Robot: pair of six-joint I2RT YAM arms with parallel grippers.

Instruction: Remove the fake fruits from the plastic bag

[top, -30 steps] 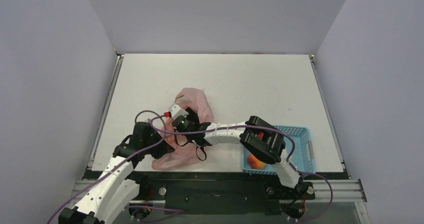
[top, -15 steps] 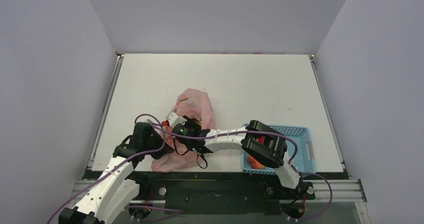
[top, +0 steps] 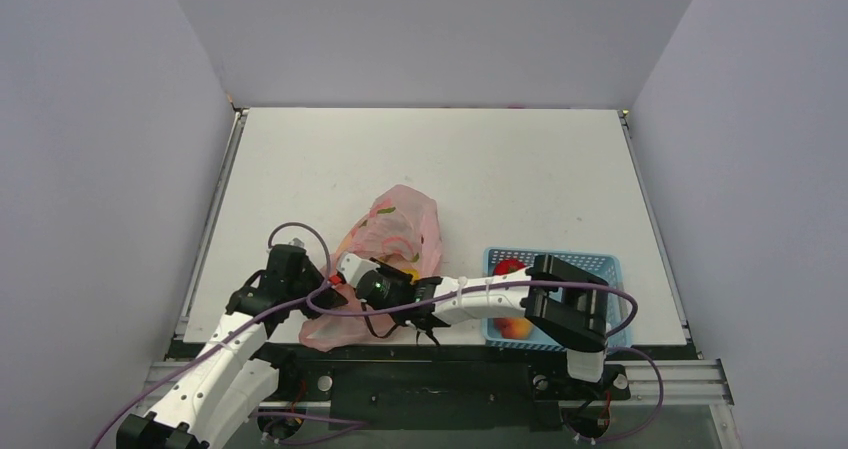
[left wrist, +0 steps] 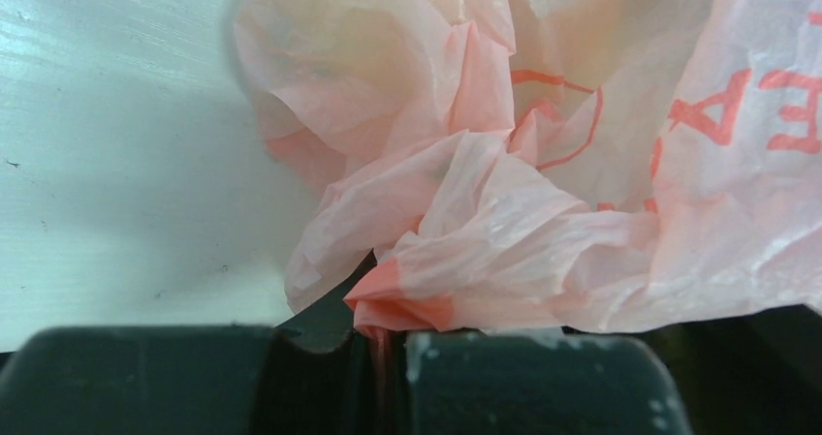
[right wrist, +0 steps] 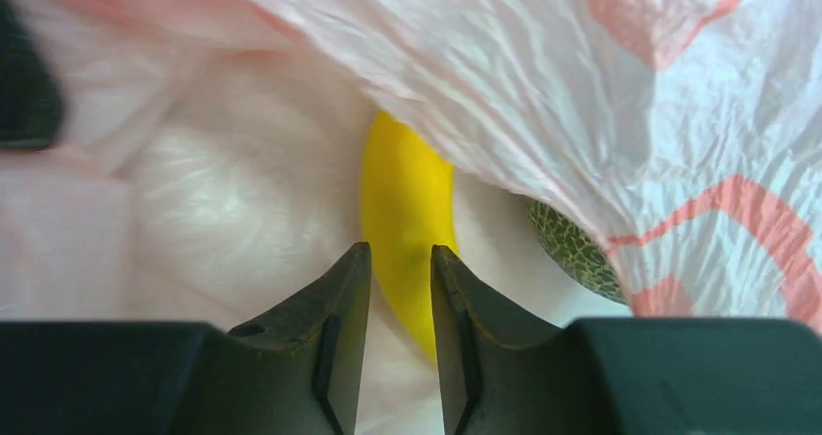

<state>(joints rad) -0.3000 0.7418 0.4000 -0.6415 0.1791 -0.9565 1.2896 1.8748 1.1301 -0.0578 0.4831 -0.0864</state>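
Observation:
The pink plastic bag (top: 398, 227) lies crumpled at the near middle of the table. My left gripper (top: 320, 293) is shut on the bag's edge, and the pinched plastic (left wrist: 407, 304) runs down between its jaws (left wrist: 384, 357). My right gripper (top: 400, 272) reaches into the bag's mouth. Its jaws stand narrowly apart (right wrist: 400, 261) around the tapered end of a yellow banana (right wrist: 407, 198). The netted melon (right wrist: 574, 251) shows under a fold of the bag (right wrist: 543, 96) to the right. A red tomato (top: 509, 266) and a peach (top: 515, 326) lie in the blue basket.
The blue perforated basket (top: 600, 262) stands at the near right, partly under my right arm's elbow (top: 570, 304). The table's near edge runs just on the near side of the bag and both wrists. Grey walls enclose the table on the left, right and far side.
My right arm has drawn back toward the near edge, and its elbow has dropped over the basket. The bag has shifted and spread nearer and to the right. My left gripper has stayed put.

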